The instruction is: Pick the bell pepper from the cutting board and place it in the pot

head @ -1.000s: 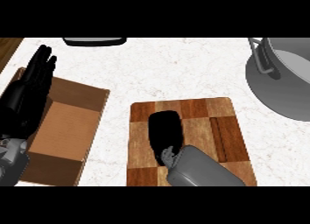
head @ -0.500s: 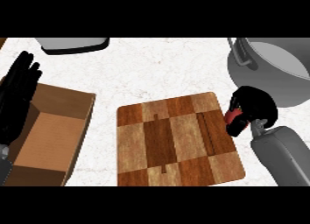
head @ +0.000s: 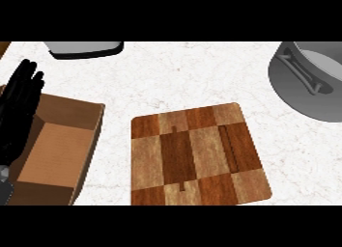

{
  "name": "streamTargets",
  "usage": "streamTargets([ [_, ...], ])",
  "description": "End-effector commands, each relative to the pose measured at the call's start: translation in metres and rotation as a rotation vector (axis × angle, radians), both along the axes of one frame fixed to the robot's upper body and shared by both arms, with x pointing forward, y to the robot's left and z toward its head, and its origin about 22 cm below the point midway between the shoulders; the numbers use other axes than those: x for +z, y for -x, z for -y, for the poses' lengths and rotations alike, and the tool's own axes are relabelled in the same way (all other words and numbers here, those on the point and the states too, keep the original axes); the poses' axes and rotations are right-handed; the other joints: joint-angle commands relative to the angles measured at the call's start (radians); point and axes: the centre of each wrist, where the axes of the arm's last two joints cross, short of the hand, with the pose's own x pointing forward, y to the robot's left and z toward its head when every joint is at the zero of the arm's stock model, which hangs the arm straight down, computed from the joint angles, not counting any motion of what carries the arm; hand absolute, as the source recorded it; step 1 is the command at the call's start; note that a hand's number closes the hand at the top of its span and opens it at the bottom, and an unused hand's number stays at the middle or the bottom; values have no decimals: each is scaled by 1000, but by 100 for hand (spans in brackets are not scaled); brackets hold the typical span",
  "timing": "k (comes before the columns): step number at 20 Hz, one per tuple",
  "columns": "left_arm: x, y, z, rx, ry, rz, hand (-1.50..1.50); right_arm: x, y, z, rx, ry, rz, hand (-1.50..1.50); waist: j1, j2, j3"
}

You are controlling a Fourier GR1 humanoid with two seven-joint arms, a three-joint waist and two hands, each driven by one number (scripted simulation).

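Observation:
The wooden cutting board lies bare in the middle of the white counter. At the upper right stands the grey pot, one handle facing the board; what I see of its inside shows no pepper. No bell pepper appears anywhere in the head view. My left hand rests open at the left edge, fingers straight and pointing up, over the rim of a cardboard box. My right hand is out of view.
An open brown cardboard box sits left of the board, partly under my left hand. A grey, dark-edged object lies at the counter's far edge. A strip of dark wood shows at the top left corner.
The right hand went from over the board to beside the pot with something red in it, then left the view. The pepper no longer shows. The left hand stays still.

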Motion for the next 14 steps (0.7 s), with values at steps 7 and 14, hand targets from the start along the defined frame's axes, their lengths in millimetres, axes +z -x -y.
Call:
streamTargets([
  [7,-52,15,25,-39,90,-151,0,116,41,50,146,84,361,150,32,14,-27],
  [14,-51,15,35,-91,81,-147,0,151,42,32,213,-21,504,150,81,21,-28],
])
